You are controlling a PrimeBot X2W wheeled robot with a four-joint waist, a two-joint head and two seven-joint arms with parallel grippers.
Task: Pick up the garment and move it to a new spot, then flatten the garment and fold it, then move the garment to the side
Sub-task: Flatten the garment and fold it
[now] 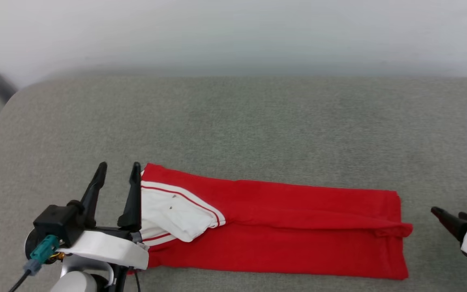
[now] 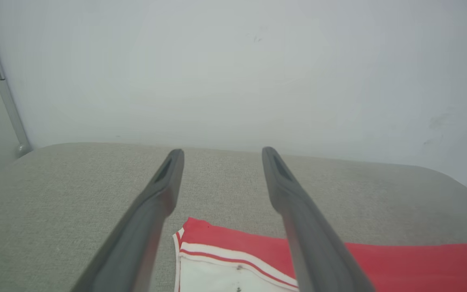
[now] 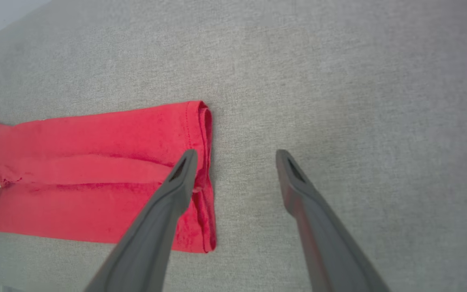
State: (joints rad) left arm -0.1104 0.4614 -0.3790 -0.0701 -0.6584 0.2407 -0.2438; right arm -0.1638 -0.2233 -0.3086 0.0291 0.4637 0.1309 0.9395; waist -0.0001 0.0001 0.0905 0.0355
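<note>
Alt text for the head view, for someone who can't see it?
A red garment lies folded into a long strip on a grey padded surface, white sleeve at its left end. The open left gripper is at that end, the right gripper beyond the other.

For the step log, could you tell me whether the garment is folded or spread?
Folded: the garment lies as a narrow band, layers stacked at one end.

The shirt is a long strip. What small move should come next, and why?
Probably bring the right gripper onto the garment's hem end and grasp it: it and the left gripper stand open at the strip's ends, empty, with no crosswise fold made yet.
</note>
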